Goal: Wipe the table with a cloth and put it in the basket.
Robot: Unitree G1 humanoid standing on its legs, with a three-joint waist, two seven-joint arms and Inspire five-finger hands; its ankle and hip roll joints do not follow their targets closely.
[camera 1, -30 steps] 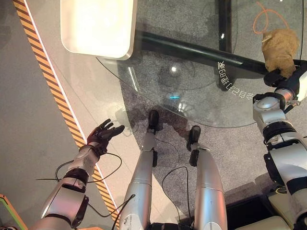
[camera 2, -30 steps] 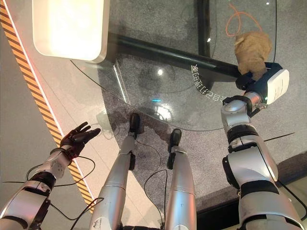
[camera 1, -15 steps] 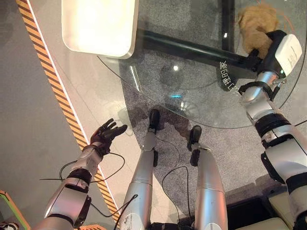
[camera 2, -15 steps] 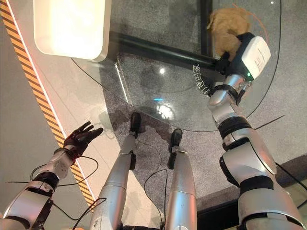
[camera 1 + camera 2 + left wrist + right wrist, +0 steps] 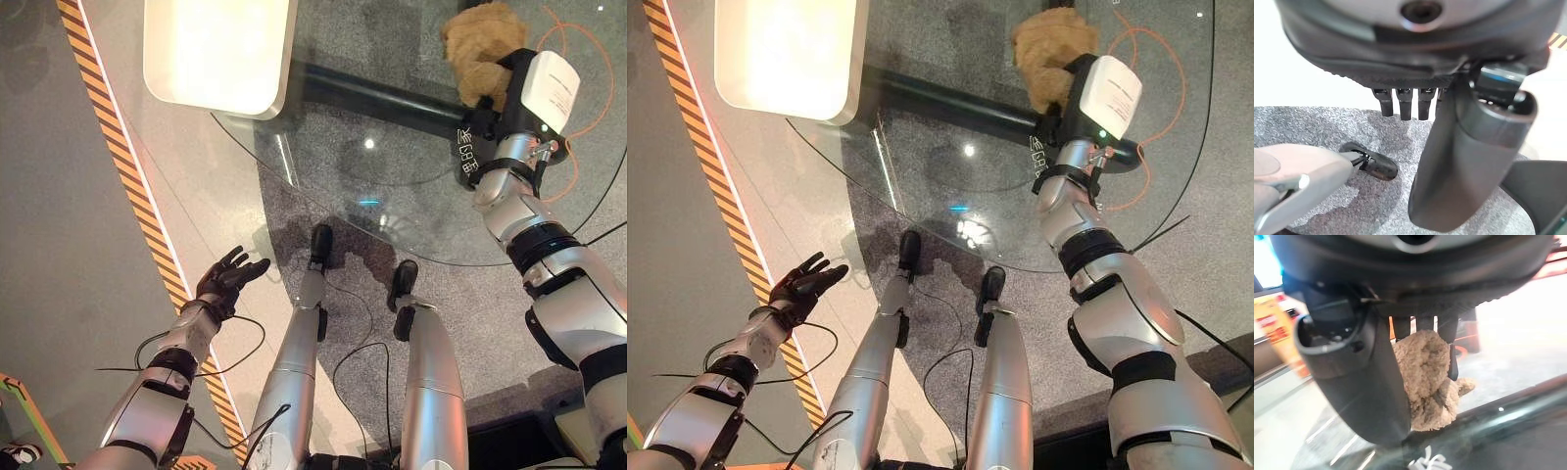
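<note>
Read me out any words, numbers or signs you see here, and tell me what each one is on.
White lettering on the glass table, beside the right hand holding the cloth: too small and skewed to read.
No other text is legible.

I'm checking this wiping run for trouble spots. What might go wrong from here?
1. The right hand pinches the cloth bunched into a ball, so little of it likely meets the glass table and the wipe may leave streaks.
2. Most of the cloth bulges out past the fingers, so it might slip free under friction.
3. The left hand hangs open beside the table, too far off to help.
</note>
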